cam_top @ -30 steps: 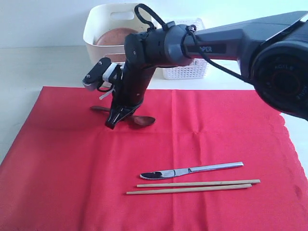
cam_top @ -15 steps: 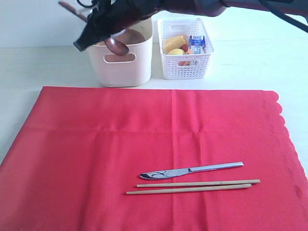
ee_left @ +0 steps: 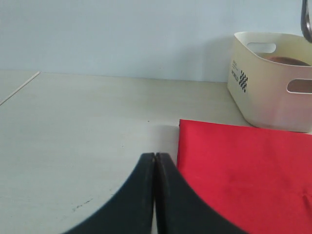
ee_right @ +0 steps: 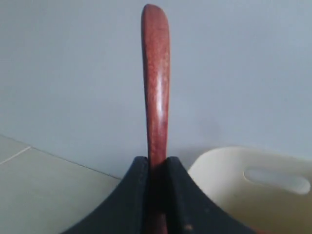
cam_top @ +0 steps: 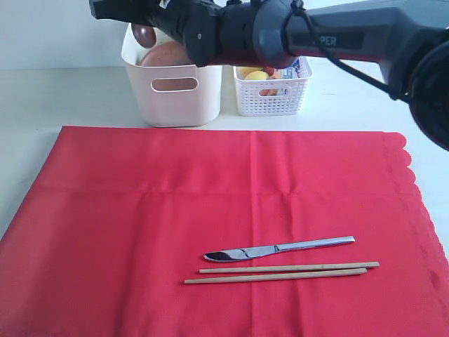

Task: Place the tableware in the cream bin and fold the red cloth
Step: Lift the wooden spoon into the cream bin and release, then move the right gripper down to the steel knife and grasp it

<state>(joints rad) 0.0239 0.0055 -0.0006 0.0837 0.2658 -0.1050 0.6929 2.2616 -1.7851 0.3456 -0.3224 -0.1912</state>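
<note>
**Spoon held over cream bin as knife and chopsticks lie on cloth**

The right arm [cam_top: 337,35] reaches across the worktop [cam_top: 42,91] to the cream bin [cam_top: 175,98]. The right jaws are clamped on the handle of the dark wooden spoon [ee_right: 156,87], which stands up between them in the right wrist view. From the exterior view, the spoon's bowl shows at the left end of the bin's opening, beside the round brown plate [cam_top: 168,53] that leans inside the bin. The white lattice basket [cam_top: 273,98], holding food pieces and a milk carton, stands just beside the bin.

The red cloth [cam_top: 140,232] is spread flat and unfolded in front of both containers. On its near half lie the metal knife [cam_top: 280,248] and, just beside it, the pair of wooden chopsticks [cam_top: 280,271], roughly parallel to the knife and to each other.

The left jaws are pressed together with nothing between them. They are well above the bare worktop at the cloth's edge, well apart from the bin.
</note>
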